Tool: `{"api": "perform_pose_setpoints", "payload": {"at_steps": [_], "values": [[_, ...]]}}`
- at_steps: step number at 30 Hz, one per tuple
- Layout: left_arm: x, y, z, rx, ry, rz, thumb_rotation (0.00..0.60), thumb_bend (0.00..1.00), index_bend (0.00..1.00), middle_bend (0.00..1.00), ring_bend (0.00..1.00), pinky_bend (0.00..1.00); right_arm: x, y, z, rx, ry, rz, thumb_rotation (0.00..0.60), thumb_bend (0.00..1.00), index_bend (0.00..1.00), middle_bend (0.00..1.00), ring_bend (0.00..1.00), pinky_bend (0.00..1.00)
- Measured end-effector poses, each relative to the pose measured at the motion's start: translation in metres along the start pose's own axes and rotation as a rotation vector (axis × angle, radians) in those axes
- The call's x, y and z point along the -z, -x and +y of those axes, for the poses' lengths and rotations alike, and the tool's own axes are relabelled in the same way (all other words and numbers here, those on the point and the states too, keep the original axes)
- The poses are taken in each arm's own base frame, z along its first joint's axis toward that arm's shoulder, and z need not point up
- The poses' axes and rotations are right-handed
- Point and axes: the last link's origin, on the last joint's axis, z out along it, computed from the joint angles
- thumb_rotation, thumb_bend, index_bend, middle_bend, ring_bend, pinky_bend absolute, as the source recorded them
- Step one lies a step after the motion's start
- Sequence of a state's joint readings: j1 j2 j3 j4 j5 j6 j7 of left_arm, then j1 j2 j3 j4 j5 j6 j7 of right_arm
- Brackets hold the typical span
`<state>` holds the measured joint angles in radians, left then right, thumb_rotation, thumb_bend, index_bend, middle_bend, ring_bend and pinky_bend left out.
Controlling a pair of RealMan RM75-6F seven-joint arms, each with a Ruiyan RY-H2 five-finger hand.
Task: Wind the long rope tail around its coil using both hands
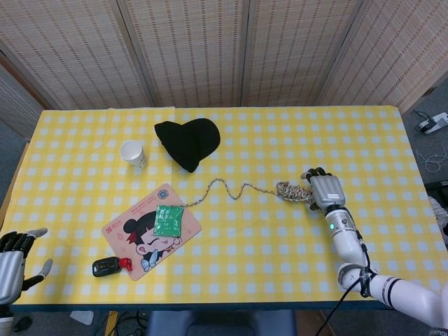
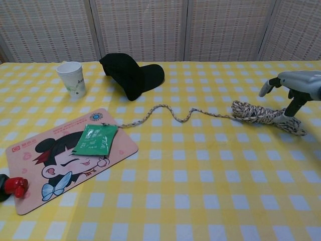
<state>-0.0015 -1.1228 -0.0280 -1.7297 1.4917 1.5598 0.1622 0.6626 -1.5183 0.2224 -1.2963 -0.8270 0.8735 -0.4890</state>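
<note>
My right hand [image 1: 323, 191] is over the right end of the rope coil [image 2: 261, 114], fingers spread, one fingertip [image 2: 289, 113] down on the bundle; I cannot tell whether anything is pinched. The coil lies on the yellow checked table [image 1: 266, 238], its long tail [image 1: 227, 187] snaking left to the cartoon mat [image 1: 150, 231]. My left hand [image 1: 12, 264] sits at the table's near left corner, fingers apart, holding nothing
</note>
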Motion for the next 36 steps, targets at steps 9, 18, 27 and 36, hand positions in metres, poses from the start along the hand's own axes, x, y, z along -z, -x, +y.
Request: {"api": "perform_pose_setpoints", "payload": {"at_steps": [9, 18, 27, 36], "values": [[0.0, 0.001, 0.0, -0.001, -0.001, -0.004, 0.6, 0.32, 0.3, 0.28, 0.24, 0.13, -0.019, 0.013, -0.019, 0.041, 0.007, -0.001, 0.6, 0.18, 0.32, 0.23, 0.11, 0.27], [-0.001, 0.003, 0.0, 0.004, 0.0, -0.009, 0.6, 0.32, 0.3, 0.28, 0.24, 0.13, -0.023, 0.017, -0.026, 0.067, 0.003, 0.002, 0.6, 0.22, 0.42, 0.28, 0.11, 0.27], [-0.001, 0.003, -0.001, 0.006, -0.002, -0.008, 0.6, 0.32, 0.3, 0.28, 0.24, 0.13, -0.022, 0.022, -0.036, 0.123, -0.013, -0.012, 0.6, 0.34, 0.52, 0.35, 0.11, 0.25], [-0.009, -0.005, -0.004, -0.011, 0.014, 0.011, 0.6, 0.32, 0.31, 0.28, 0.24, 0.13, -0.014, 0.014, -0.048, 0.09, -0.066, 0.018, 0.6, 0.81, 0.66, 0.51, 0.34, 0.46]]}}
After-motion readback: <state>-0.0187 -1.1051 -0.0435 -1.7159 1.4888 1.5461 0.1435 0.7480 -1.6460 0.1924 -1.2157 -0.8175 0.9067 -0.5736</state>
